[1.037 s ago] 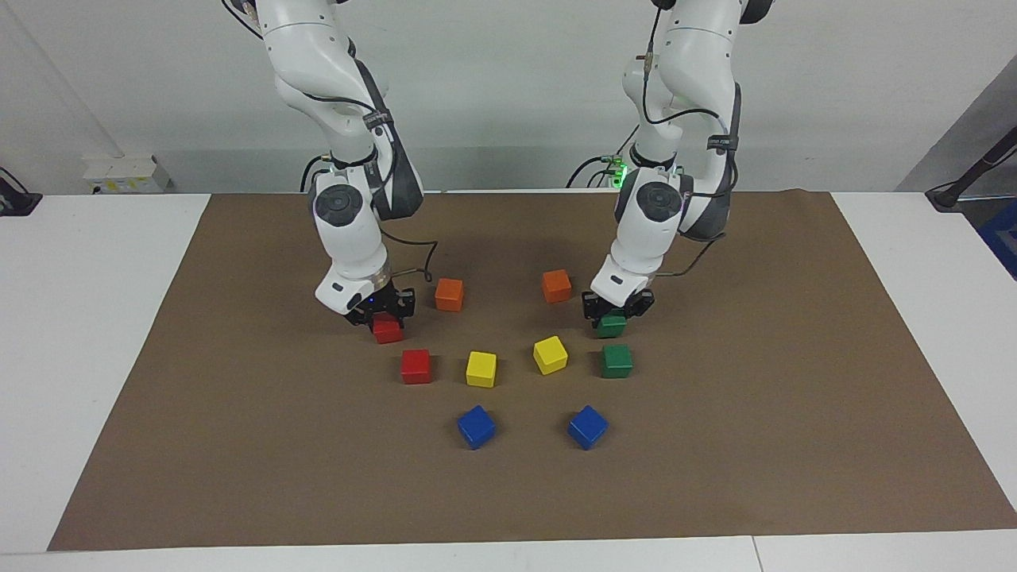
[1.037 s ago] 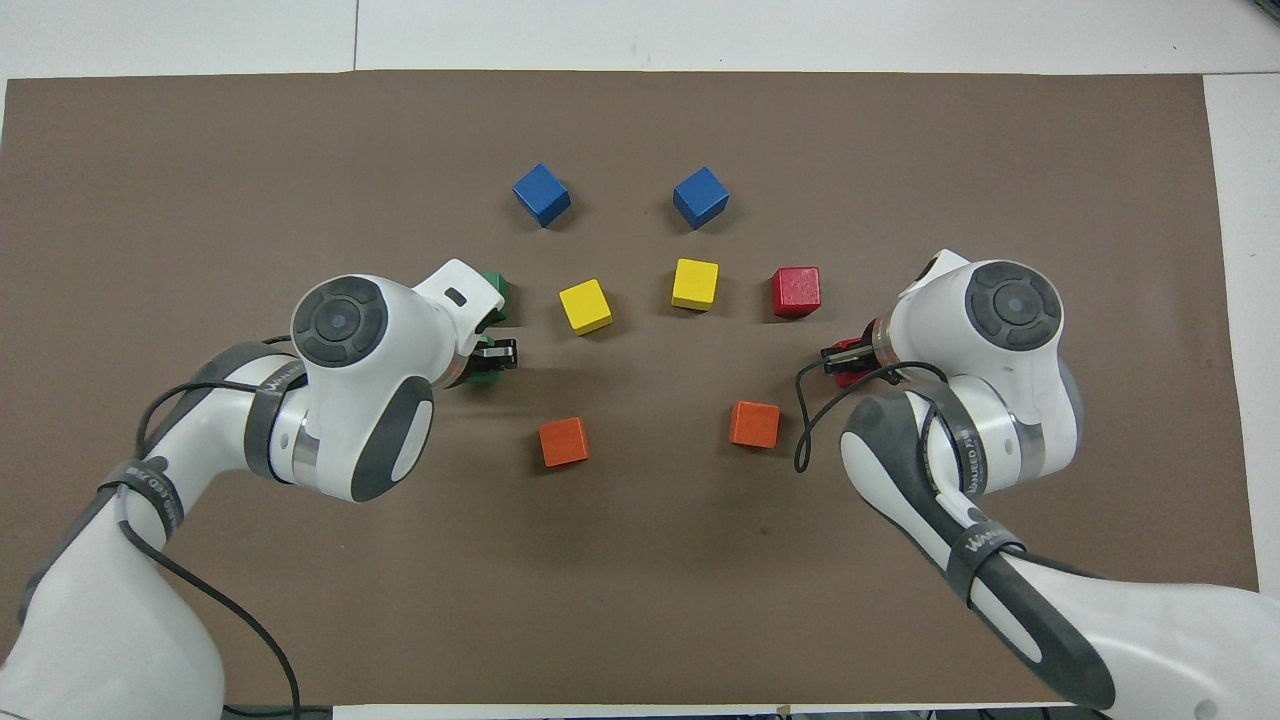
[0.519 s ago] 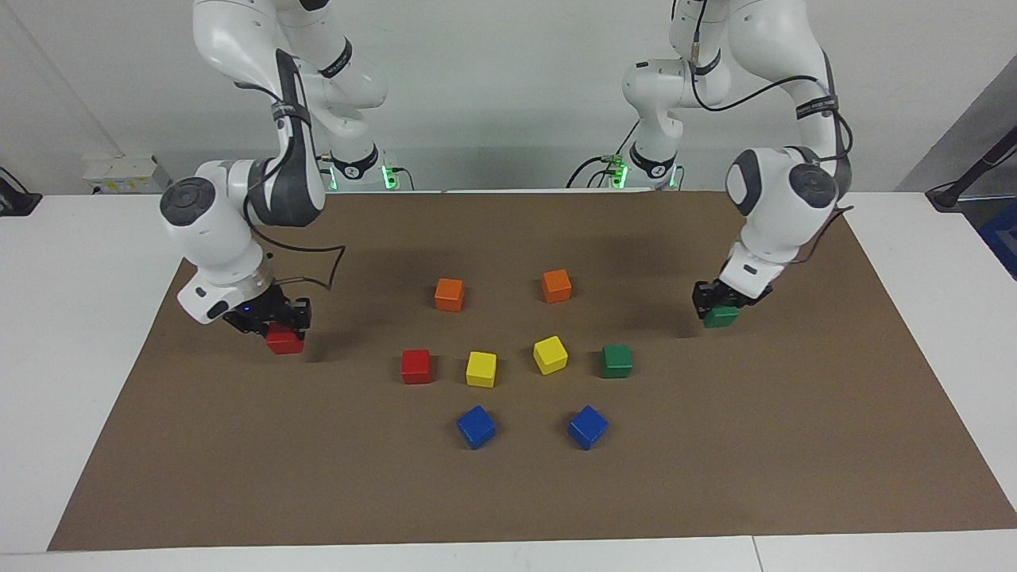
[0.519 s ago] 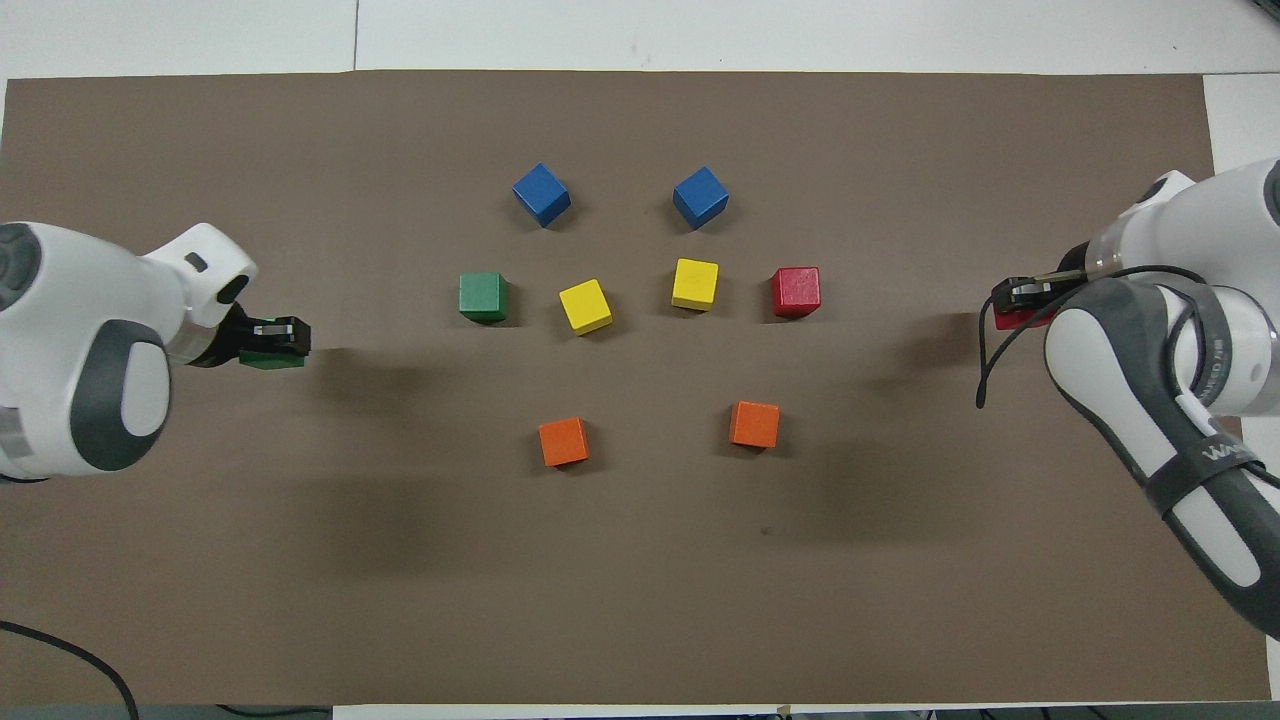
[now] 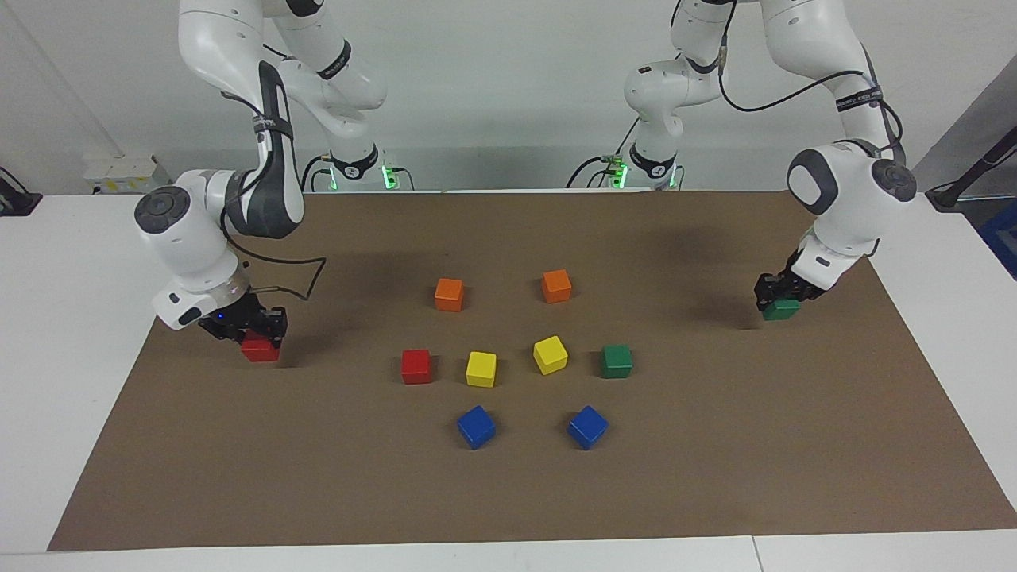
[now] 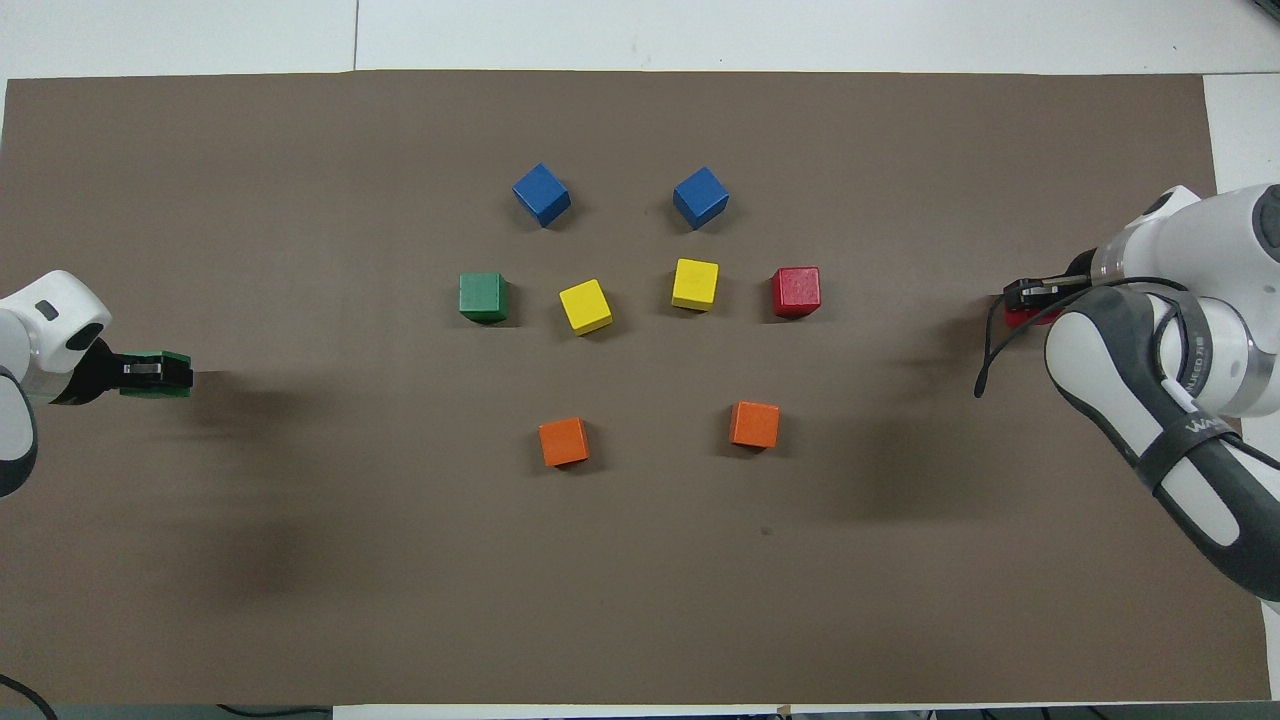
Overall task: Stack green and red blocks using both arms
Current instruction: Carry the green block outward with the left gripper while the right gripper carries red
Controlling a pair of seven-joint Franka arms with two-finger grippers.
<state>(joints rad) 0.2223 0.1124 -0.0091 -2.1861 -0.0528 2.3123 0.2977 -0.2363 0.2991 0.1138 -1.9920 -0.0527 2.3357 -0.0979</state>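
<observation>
Both arms have swung outward from the middle of the tabletop: the left gripper [image 5: 779, 295], fingers closed on a green block [image 5: 781, 309], now hangs over the brown mat [image 5: 715, 477] near the left arm's end. The right gripper [image 5: 248, 330] carries a red block [image 5: 261, 349] near the right arm's end. The second green block [image 5: 616, 361] and second red block [image 5: 415, 366] remain in the middle row, so stacking seems not yet begun.

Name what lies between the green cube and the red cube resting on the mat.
Two yellow cubes lie side by side between the resting green cube and red cube. The overhead view shows this row plainly.
</observation>
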